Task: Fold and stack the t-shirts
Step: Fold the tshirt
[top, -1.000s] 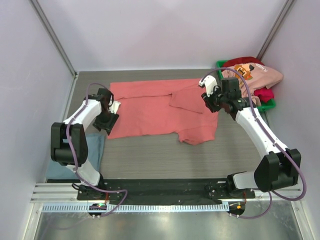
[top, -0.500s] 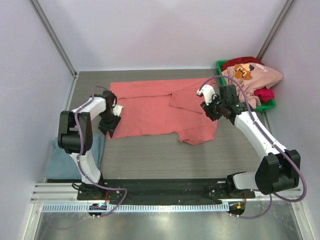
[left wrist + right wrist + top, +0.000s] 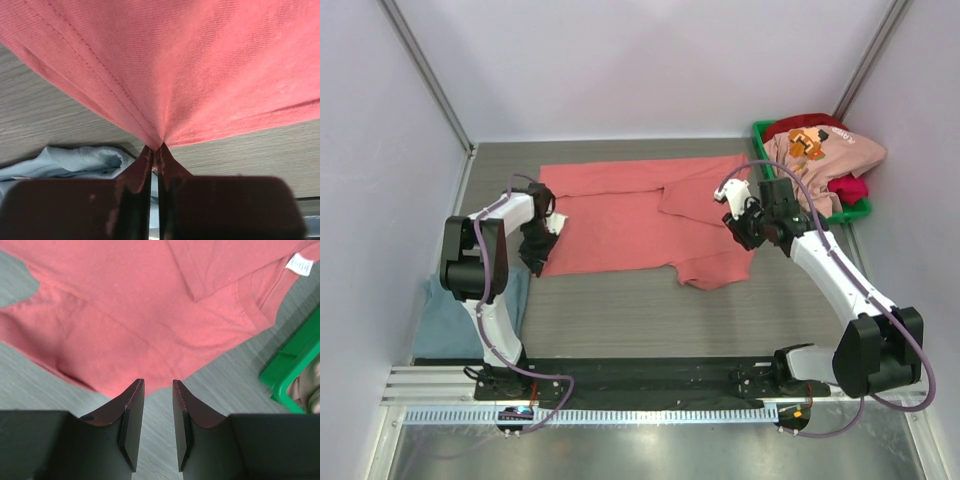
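Nearest the arm bases, at the left, a crumpled grey-blue cloth t-shirt is seen lying on the grey wood-grain tabletop, partly under the left arm. Just beyond it, the left gripper is clenched on the left edge of a plain salmon-red cloth t-shirt. In the left wrist view the dark fingers are pressed together with the stitched hem pinched at their tips, and creases fan out from that point.

The salmon-red shirt is spread across the middle of the table, with a flap folded over its body at the right. The right gripper is held over that right edge. Its jaws are parted a little and nothing is gripped between them; the tips do not touch the cloth. A small white sewn-in label is visible on the shirt, but its print is too small to be read.

Farthest, at the right, a green plastic bin is filled by a light pink t-shirt with orange print and a crimson t-shirt. No writing can be made out in the print.

A second ago the left jaws stood apart at the same edge; they have since been closed on it, and the left elbow has been drawn inward. The right gripper has been shifted slightly nearer, its gap unchanged.
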Tool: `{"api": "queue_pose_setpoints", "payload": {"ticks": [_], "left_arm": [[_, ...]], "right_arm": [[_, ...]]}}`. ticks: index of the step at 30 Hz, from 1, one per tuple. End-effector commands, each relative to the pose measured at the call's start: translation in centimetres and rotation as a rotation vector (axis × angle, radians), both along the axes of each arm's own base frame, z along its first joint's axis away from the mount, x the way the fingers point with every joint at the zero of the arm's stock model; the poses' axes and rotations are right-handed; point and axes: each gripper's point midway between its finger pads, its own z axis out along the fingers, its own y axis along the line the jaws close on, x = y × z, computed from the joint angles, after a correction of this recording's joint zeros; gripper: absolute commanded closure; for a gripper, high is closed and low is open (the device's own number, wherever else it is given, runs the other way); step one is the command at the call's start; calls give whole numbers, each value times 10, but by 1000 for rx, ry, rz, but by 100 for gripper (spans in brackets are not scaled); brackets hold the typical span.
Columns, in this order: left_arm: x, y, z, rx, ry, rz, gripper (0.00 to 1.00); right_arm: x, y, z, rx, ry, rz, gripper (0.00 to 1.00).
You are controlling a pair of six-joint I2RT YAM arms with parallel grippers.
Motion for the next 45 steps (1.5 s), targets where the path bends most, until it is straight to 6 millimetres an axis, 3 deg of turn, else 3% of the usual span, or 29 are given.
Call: {"api": "queue_pose_setpoints", "payload": {"ticks": [1, 6, 11, 24, 38, 41, 45], "left_arm": [[-1, -7, -9, -51, 27, 8, 100], [-3, -8, -7, -60, 35, 10, 100], [-5, -8, -6, -56, 44, 9, 100], [-4, -5, -8, -38, 50, 6, 100], [-4, -4, -10, -28, 63, 7, 100], [-2, -3, -11, -26, 63, 4, 100], [-2, -3, -11, -25, 67, 4, 99]], "right_arm": [[-23, 1, 6, 11, 4, 37, 64], [-78, 18, -8, 72, 77, 209, 62], [-92, 26, -29, 64, 121, 280, 53], [-81, 38, -72, 22, 203, 387, 48], [-73, 51, -95, 33, 239, 419, 47], [-76, 52, -100, 23, 259, 428, 51], [-76, 49, -101, 3, 259, 426, 77]]}}
